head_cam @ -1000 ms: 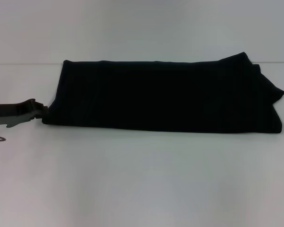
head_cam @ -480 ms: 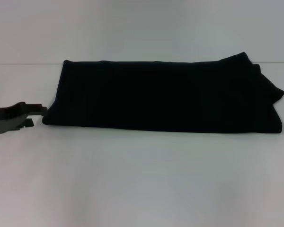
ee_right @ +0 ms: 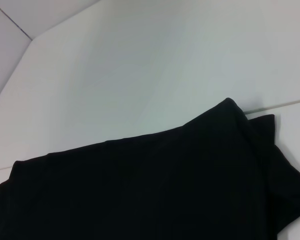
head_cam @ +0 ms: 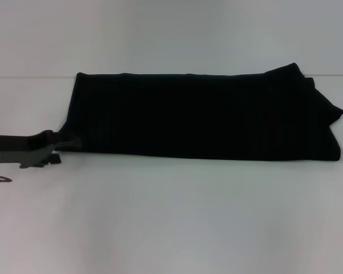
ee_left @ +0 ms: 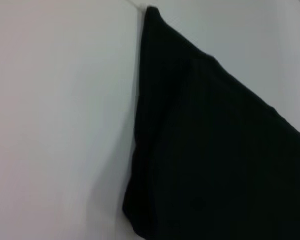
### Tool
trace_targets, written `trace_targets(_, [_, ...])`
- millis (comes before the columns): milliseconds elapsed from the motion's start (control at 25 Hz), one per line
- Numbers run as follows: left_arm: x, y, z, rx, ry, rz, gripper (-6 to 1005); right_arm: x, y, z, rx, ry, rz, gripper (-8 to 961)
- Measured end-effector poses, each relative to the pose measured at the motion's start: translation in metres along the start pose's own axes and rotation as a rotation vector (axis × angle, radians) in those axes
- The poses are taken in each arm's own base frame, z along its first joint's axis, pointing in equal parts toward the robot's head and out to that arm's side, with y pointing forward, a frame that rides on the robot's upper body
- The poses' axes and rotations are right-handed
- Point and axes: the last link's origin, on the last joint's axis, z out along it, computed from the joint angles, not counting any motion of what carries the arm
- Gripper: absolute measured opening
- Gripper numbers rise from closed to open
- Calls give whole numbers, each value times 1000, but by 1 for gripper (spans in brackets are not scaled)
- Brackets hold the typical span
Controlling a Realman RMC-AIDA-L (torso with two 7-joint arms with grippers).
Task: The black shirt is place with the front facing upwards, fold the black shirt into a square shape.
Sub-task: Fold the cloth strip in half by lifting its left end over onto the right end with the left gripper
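Black shirt (head_cam: pixel 200 114) lay flat along the far edge of the white bench (head_cam: pixel 171 217), already folded into a long wide band running from the bench's left side almost to its right edge; no lettering or neck label showed, so the front looked folded inward. Right end was bunched, with layers stepped and a flap poking out toward the right edge; left end was a cleaner straight edge. Left end effector (head_cam: pixel 56 149) sat low on the bench at the shirt's near-left corner, tips touching or just under the cloth; it was open, not clenched on the fabric. Left wrist view showed only the shirt's corner (ee_left: pixel 210 150) on bare bench, no fingers. Right end effector was out of the head view apart from a small dark bit at the right border, which could not be identified; its wrist view looked down on the shirt's bunched end (ee_right: pixel 155 185). Judged progress: lengthwise folds done, the band still too long for a square. Remaining: bring one end over the other, probably left end across to the right, then tidy.
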Motion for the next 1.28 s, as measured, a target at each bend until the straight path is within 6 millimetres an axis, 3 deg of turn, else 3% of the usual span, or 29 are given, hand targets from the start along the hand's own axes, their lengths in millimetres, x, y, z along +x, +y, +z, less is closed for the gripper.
trace_targets(1280, [8,6,24,81,24,49,885,-1,0,-1,-2,-4,5,762])
